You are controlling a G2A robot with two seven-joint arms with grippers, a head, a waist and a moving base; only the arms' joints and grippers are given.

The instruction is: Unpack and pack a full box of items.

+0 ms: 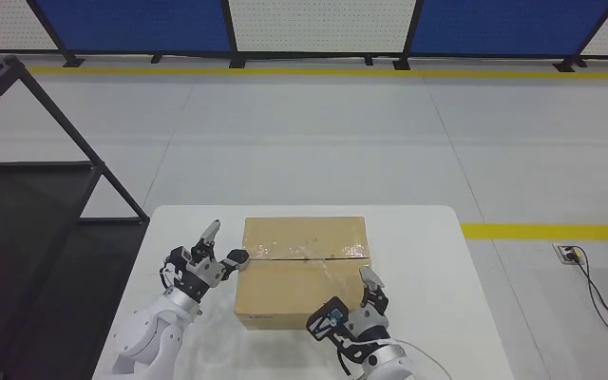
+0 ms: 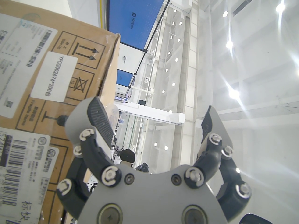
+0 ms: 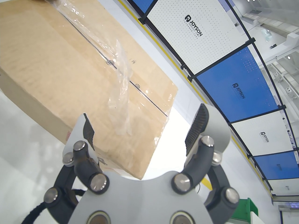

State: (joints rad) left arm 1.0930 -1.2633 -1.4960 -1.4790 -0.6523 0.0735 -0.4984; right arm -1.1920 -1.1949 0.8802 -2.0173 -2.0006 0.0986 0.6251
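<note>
Currently the left end effector [image 1: 226, 244] sits open at the left edge of the taped box [image 1: 302, 275], mid-counter [image 1: 427, 285]. The right end effector [image 1: 347, 299] gapes empty at its near right corner. Pulling the crinkled tape [image 3: 118, 71] may drag the unbraced box sideways.

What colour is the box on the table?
The box is light brown cardboard with clear tape on top, best seen in the right wrist view.

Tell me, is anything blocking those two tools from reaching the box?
Nothing visible. The open left tool sits beside the cardboard box, the open right tool at its corner. Clear tape covers its closed seam.
</note>
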